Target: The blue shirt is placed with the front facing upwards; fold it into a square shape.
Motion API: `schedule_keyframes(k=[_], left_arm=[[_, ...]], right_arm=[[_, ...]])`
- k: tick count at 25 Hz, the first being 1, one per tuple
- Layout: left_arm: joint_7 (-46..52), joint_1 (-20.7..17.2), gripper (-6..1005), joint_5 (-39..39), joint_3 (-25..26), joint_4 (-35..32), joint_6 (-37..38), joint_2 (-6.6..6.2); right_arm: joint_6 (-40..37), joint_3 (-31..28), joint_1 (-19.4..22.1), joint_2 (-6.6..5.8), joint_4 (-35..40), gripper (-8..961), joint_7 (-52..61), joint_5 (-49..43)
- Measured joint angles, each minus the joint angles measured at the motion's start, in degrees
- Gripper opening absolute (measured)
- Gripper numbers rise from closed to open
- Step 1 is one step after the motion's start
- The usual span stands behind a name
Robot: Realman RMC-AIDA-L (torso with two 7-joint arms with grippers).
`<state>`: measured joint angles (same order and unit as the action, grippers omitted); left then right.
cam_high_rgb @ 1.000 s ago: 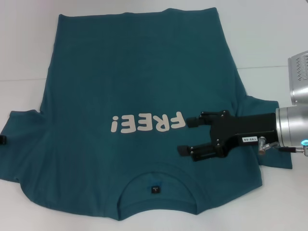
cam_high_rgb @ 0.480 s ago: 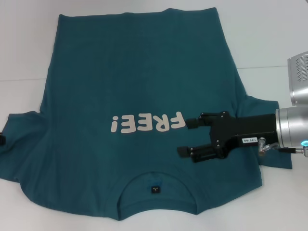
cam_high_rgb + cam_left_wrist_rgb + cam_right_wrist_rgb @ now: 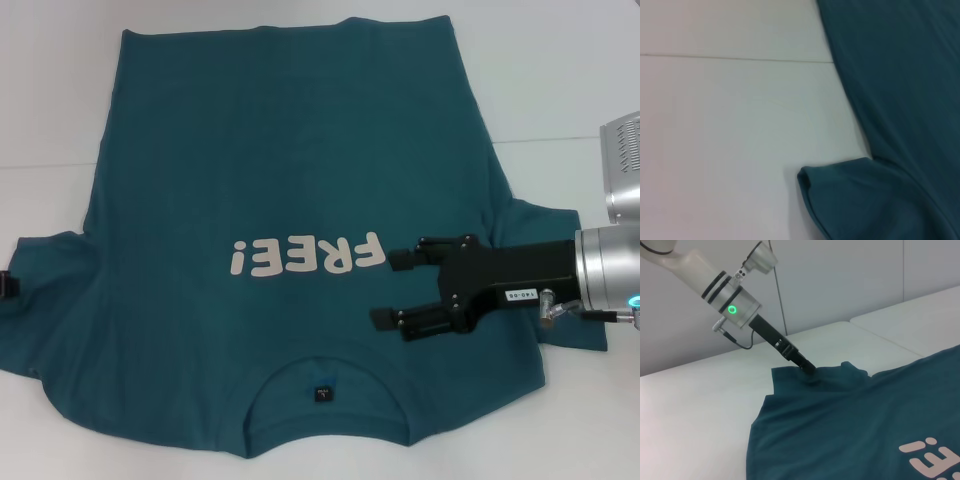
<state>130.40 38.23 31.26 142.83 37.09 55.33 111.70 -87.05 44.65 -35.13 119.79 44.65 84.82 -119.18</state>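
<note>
In the head view the shirt (image 3: 290, 250) lay flat on the table (image 3: 560, 80), print up, with the right gripper (image 3: 385, 288) open over its chest, barely shifted from a second earlier — while the right wrist view showed the left gripper (image 3: 809, 369) at the far sleeve, fingers unclear — so folding had hardly begun.

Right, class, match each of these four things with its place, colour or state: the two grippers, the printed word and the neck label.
Things:
1. right gripper
2. left gripper
3. FREE! print
4. neck label

Places, colours and states:
a. small and dark, at the collar
b. white, mid-chest
c. at the blue shirt edge on the robot's left
d. jaws open, over the shirt

Pairs: 1-d, 2-c, 3-b, 4-a.
</note>
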Motion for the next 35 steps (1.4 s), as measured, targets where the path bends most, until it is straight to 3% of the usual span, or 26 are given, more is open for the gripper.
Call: schedule_keyframes(k=[8,16,24,30,35], left_arm=[[0.23,-0.27,29,1.25,0.08,2.98,3.04,0.48],[1.44,-2.63,28,2.16,-0.15,13.90,8.83,3.63],[2.79,-2.83,28,2.20,-0.34,17.04,10.42,4.42],[4.03,-2.83,28,1.79,-0.51,20.95,11.81,5.91],[4.95,-2.86,29,1.48,-0.34,23.83,13.98,6.07]], right_arm=[[-0.19,-0.21,0.25,0.00,0.00,940,0.00,0.00],[-0.33,-0.43,0.34,0.00,0.00,939,0.00,0.00],[-0.33,-0.61,0.35,-0.09,0.00,939,0.00,0.03],[-0.31,-1.02,0.41,-0.18,0.00,940,0.00,0.09],[-0.31,-1.57,0.41,-0.26,0.00,941,0.00,0.10]])
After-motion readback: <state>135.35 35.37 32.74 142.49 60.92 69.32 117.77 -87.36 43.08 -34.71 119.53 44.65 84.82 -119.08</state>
